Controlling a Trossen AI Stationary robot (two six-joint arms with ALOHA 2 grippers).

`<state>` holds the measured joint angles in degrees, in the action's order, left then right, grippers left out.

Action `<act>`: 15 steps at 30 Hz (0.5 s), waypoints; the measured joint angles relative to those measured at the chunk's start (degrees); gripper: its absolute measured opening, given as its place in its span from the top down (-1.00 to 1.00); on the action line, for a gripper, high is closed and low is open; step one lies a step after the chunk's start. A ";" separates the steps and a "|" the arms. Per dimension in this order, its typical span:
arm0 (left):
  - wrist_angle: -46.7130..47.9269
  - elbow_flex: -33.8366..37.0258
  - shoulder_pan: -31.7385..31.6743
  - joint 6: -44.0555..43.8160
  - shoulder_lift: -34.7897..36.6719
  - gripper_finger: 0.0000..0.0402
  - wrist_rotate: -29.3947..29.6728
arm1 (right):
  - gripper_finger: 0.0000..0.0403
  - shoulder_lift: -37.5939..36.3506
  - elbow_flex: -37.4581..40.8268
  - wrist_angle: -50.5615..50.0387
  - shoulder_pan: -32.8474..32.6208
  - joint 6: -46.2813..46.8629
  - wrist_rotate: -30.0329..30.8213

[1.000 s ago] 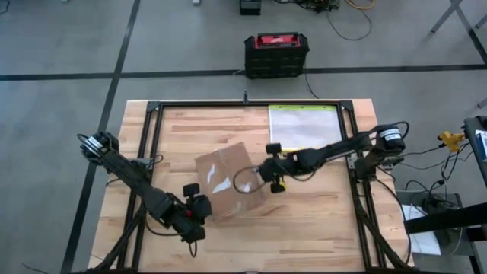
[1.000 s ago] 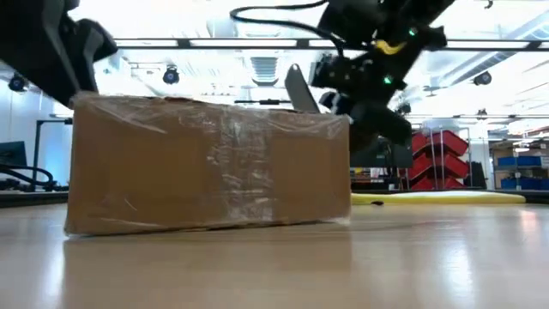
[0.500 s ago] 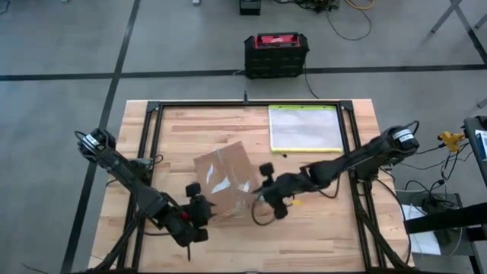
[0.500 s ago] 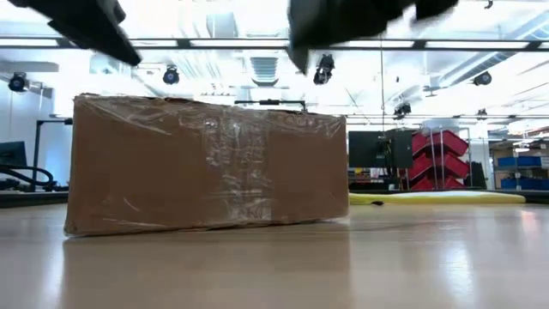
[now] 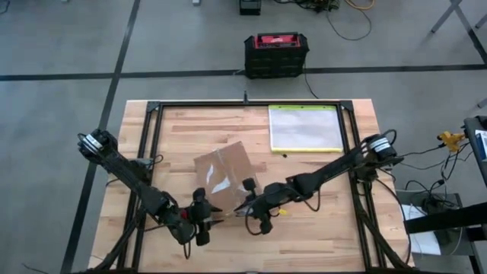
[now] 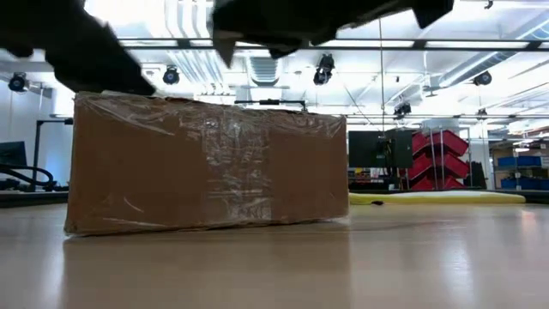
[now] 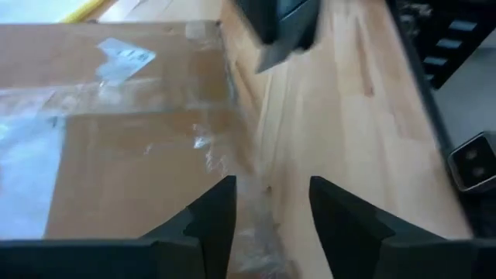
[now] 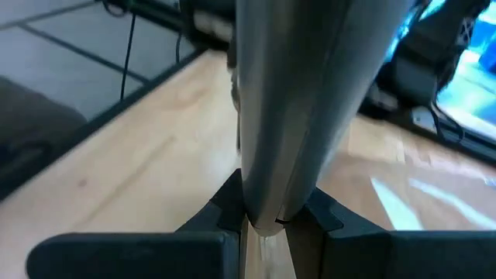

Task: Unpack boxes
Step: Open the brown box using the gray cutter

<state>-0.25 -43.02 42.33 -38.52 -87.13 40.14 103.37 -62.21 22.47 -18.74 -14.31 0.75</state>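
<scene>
The carton (image 5: 224, 177) lay flat near the middle of the desk (image 5: 319, 236), turned at an angle to the desk's edges, its flaps down and strips of shiny clear tape (image 6: 225, 154) running across its top and down its side. In the low view it stood as a closed brown block, with no flap lifted.

The left end effector (image 5: 204, 222) hovered just off the carton's near corner, its fingers (image 7: 213, 213) spread with a clear gap between them, the taped cardboard and bare wood showing through that gap in the left wrist view. The right end effector (image 5: 257, 209) sat just beside the carton's near right edge, pinching a slim grey blade-like tool (image 8: 298, 101) that ran forward from its fingers in the right wrist view.

Judging by this, the step in hand was getting ready to cut the tape seal: the box was unopened and the tool was poised at its edge. The next move likely called for passing the tool to the open left end effector, which faced it in the air. Shallow depth would matter when cutting, to avoid damaging whatever was inside.

A clear pouch with a yellow-green edge (image 5: 304, 128) lay well apart at the desk's far right.
</scene>
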 joint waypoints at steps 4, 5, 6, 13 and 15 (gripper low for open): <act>-0.34 1.34 -0.01 -1.79 0.00 0.06 0.69 | 0.80 2.66 -2.11 -0.68 0.95 0.11 -2.64; -0.48 1.64 -0.01 -2.34 0.00 0.05 0.59 | 0.80 3.00 -2.47 -0.59 1.18 0.37 -3.56; -0.90 2.09 -0.02 -2.95 0.01 0.05 0.46 | 0.80 3.36 -2.80 -0.42 1.41 0.63 -4.43; -1.36 3.59 0.00 -4.44 0.16 0.18 -0.07 | 0.80 4.66 -3.15 0.70 2.17 0.40 -7.64; -1.31 3.65 0.00 -4.22 0.17 0.21 -0.26 | 0.80 4.55 -3.20 1.10 2.37 0.66 -8.33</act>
<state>-1.56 -39.38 42.33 -42.75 -86.96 39.89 107.92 -65.41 23.57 -16.36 -13.65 -7.57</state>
